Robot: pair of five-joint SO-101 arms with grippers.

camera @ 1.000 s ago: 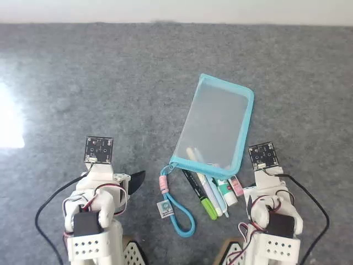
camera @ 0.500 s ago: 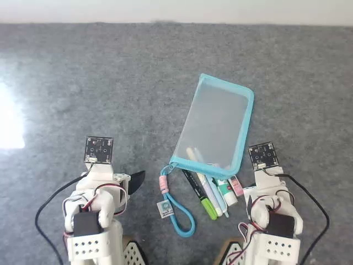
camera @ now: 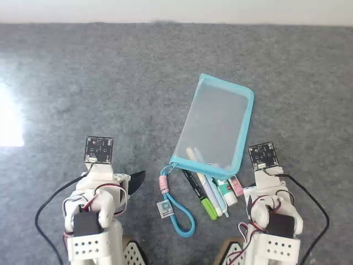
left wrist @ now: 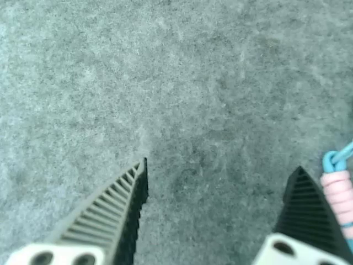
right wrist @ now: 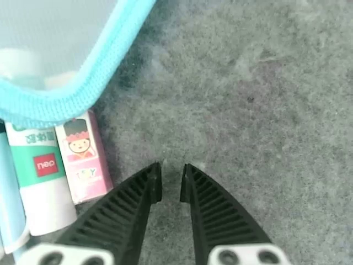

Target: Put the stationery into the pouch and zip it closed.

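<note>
A translucent pouch [camera: 218,124] with a teal border lies slanted on the grey carpet, its mouth toward the arms. Several pens and markers [camera: 209,194], a white tube [right wrist: 41,182] and a pink eraser [right wrist: 85,157] stick partway out of the mouth. A teal wrist strap [camera: 179,212] with pink beads [left wrist: 339,190] trails from the pouch's near corner. My left gripper [left wrist: 220,168] is open over bare carpet, just left of the beads. My right gripper [right wrist: 171,168] is slightly open and empty, low over the carpet beside the eraser and the pouch edge [right wrist: 83,83].
Grey carpet [camera: 110,83] covers the table, with open room to the left and behind the pouch. A bright patch of light [camera: 8,121] falls at the left edge. Both arm bases [camera: 91,243] stand at the front edge.
</note>
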